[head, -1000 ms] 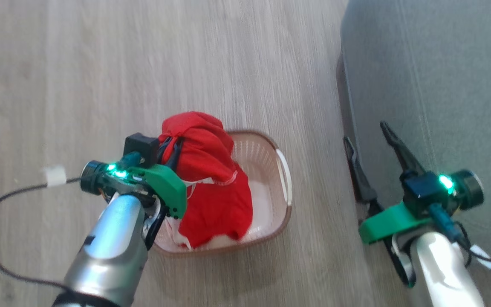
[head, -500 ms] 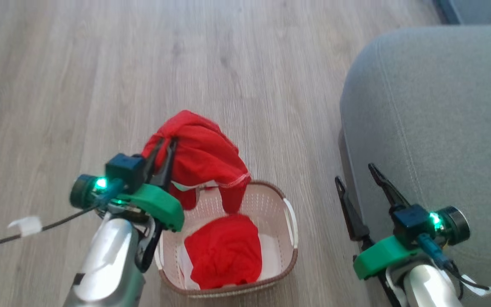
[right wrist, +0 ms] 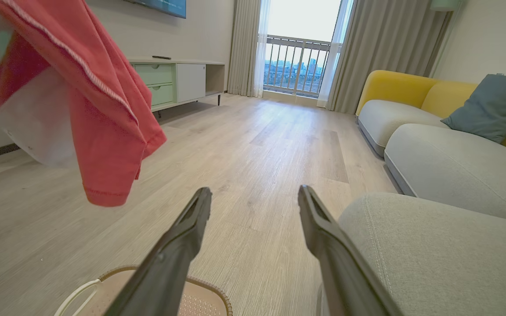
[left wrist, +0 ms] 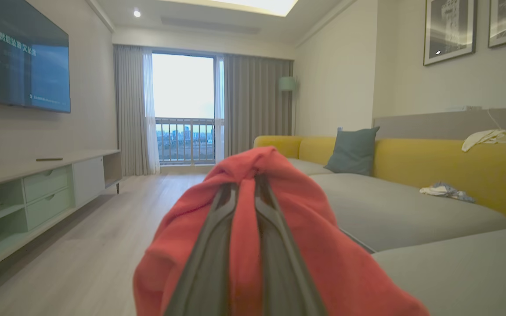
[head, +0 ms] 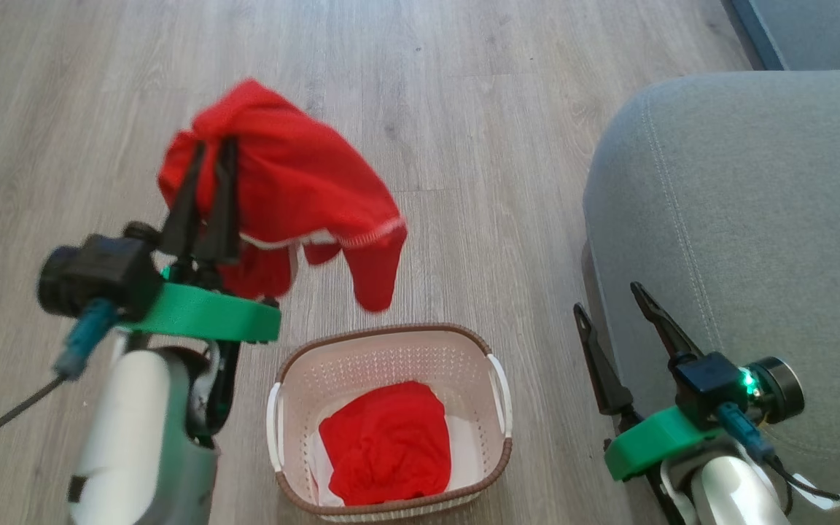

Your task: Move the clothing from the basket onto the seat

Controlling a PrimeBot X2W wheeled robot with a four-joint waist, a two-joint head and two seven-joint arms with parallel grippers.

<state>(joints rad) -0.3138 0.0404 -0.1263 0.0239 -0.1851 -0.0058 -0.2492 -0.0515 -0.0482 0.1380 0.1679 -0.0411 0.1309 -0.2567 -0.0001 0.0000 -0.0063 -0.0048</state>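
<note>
Clamped with left hand (head: pixel 214 144) on red garment (head: pixel 296 175), suspended clear of basket (head: pixel 391 332). Spread apart at right hand (head: pixel 606 297), just beside seat (head: pixel 755 219) edge.

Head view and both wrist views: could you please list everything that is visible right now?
Laundry basket: one, cream with brown rim, on the wooden floor.
Held garment: one, red with white trim, hanging above the floor.
Second garment: one, red, inside the basket.
Seat: one, grey-green, right of the basket.
Pillow: one, blue-grey, against a yellow backrest.
Television: one, wall-mounted above a pale cabinet.
Left gripper: dark fingers, shut on the held garment.
Right gripper: dark fingers, open beside the seat.
</note>
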